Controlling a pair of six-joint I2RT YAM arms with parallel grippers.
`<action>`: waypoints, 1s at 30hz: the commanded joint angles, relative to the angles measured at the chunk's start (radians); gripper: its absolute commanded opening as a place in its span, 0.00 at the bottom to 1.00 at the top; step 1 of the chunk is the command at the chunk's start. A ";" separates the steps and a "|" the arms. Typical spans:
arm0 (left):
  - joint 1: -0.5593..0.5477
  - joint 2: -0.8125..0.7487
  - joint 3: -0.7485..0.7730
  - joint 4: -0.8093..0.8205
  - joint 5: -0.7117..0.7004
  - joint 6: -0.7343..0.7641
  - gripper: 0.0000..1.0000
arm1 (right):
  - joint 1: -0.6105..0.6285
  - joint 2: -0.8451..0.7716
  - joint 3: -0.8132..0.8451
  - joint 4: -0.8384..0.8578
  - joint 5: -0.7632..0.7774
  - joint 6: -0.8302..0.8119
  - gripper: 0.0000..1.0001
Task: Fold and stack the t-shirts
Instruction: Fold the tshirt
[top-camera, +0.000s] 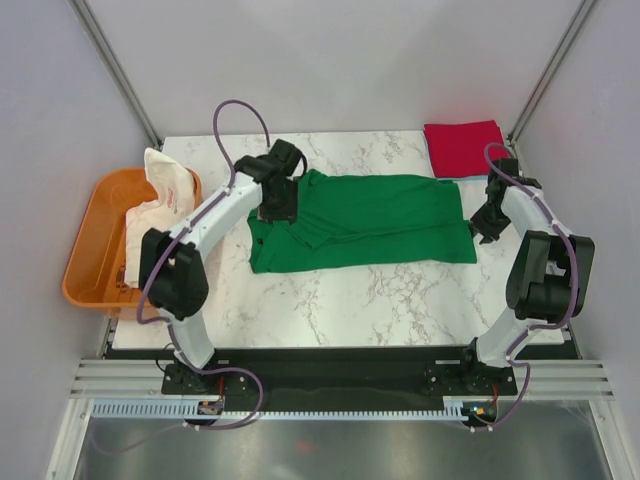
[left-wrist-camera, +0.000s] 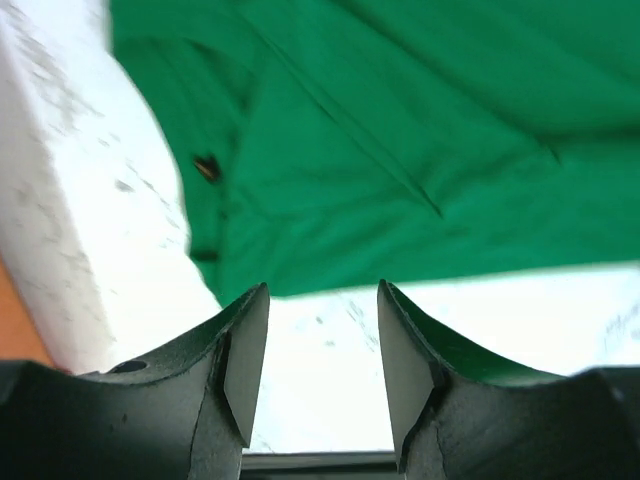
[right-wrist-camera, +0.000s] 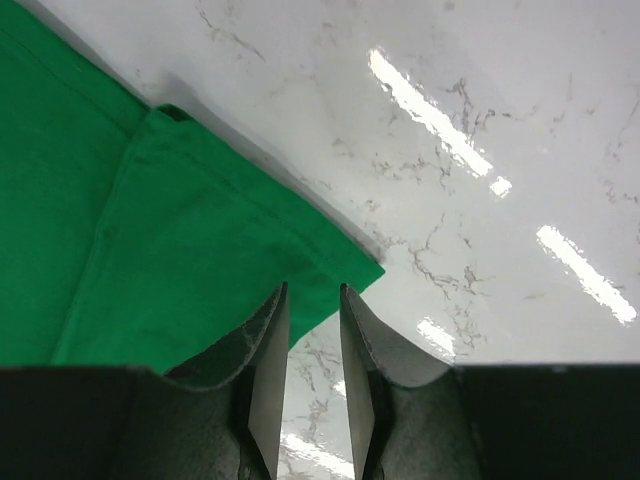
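Observation:
A bright green t-shirt (top-camera: 365, 220) lies in a long band across the middle of the marble table (top-camera: 330, 300). My left gripper (top-camera: 276, 208) hovers over its left end. In the left wrist view the left gripper (left-wrist-camera: 323, 300) is open, bare table shows between the jaws, and the green t-shirt (left-wrist-camera: 400, 140) lies just beyond the tips. My right gripper (top-camera: 486, 224) is at the shirt's right end. It (right-wrist-camera: 314, 296) stands slightly open with nothing gripped, just off a corner of the green t-shirt (right-wrist-camera: 160, 250). A folded red t-shirt (top-camera: 462, 148) sits at the back right corner.
An orange plastic tub (top-camera: 92, 250) hangs off the table's left side with a white t-shirt (top-camera: 160, 190) spilling over its rim. Grey walls and metal posts close in the back and sides.

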 joint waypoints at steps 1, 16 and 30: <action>-0.082 -0.105 -0.151 0.020 0.068 -0.049 0.55 | -0.002 -0.007 -0.039 -0.009 -0.022 0.055 0.35; -0.082 -0.003 -0.415 0.087 -0.169 -0.135 0.51 | -0.041 0.065 -0.193 0.068 0.128 0.029 0.31; -0.055 -0.111 -0.412 0.054 -0.113 -0.138 0.50 | -0.071 -0.076 -0.278 0.072 0.154 -0.017 0.31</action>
